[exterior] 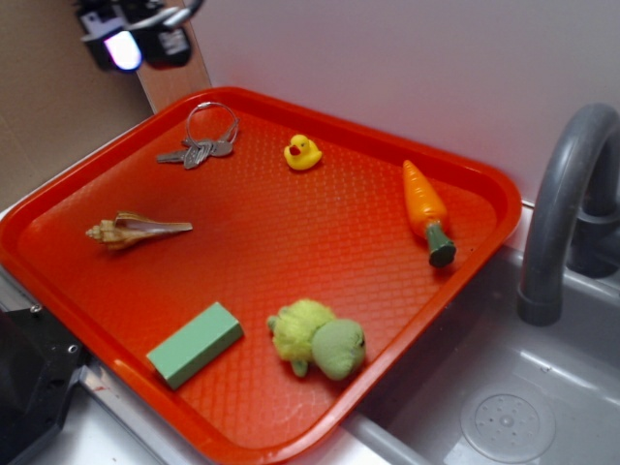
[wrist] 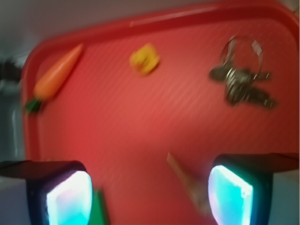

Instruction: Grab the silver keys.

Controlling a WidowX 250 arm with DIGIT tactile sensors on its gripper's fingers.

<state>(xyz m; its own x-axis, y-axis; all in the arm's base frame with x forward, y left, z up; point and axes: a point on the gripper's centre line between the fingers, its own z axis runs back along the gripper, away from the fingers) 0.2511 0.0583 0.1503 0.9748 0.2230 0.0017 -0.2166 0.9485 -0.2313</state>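
The silver keys (exterior: 201,143) lie flat on a large thin ring near the far left corner of the red tray (exterior: 291,223). In the wrist view the silver keys (wrist: 241,79) show blurred at the upper right. My gripper (exterior: 136,44) hangs high above the tray's far left corner, well clear of the keys. From the wrist view the gripper (wrist: 150,197) is open, its two glowing pads wide apart with the seashell and part of the green block in view between them.
On the tray lie a yellow duck (exterior: 302,152), an orange carrot (exterior: 427,208), a seashell (exterior: 136,231), a green block (exterior: 195,343) and a green plush toy (exterior: 318,339). A grey sink with a faucet (exterior: 567,213) sits to the right.
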